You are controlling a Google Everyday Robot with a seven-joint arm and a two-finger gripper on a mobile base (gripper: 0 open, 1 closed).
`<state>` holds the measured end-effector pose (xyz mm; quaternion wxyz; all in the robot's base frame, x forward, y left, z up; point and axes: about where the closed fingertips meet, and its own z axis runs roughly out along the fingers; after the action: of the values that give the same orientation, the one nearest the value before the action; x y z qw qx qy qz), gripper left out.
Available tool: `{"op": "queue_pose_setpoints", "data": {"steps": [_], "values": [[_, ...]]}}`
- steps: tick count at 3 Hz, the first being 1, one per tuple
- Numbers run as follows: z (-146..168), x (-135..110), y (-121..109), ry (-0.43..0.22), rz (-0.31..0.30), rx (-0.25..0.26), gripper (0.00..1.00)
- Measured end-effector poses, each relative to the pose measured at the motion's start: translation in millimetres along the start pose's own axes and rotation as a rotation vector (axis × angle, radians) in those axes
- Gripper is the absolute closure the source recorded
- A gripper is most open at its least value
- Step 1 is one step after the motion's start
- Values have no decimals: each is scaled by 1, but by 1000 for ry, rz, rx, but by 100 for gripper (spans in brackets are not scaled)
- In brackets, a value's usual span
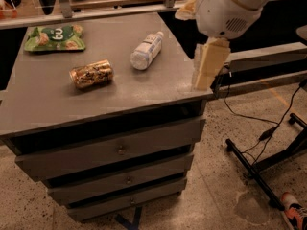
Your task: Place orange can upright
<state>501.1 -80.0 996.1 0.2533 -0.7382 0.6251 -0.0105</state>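
Camera view: the orange can [91,74] lies on its side on the grey tabletop [48,104], with its long axis running about 8-to-2 o'clock. A clear plastic bottle [146,51] lies at its 2 o'clock and a green snack bag [55,37] at its 11. The gripper [202,80] hangs at the tabletop's 3 o'clock edge; it is fully open. Drawers [115,150] sit below, on a speckled floor [216,186].

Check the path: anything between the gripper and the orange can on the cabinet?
Nothing sits directly in it. The gripper hangs at the right edge of the cabinet top; the orange can lies on its side to the left, with bare surface between. The plastic bottle lies just behind that line, possibly close enough to clip.
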Motion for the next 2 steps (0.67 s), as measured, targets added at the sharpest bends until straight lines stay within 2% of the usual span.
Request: {"op": "queue_pose_setpoints", "data": {"steps": [1, 2], "values": [[28, -31, -27, -35, -46, -8, 0], [70, -55, -48, -38, -86, -80, 0]]}}
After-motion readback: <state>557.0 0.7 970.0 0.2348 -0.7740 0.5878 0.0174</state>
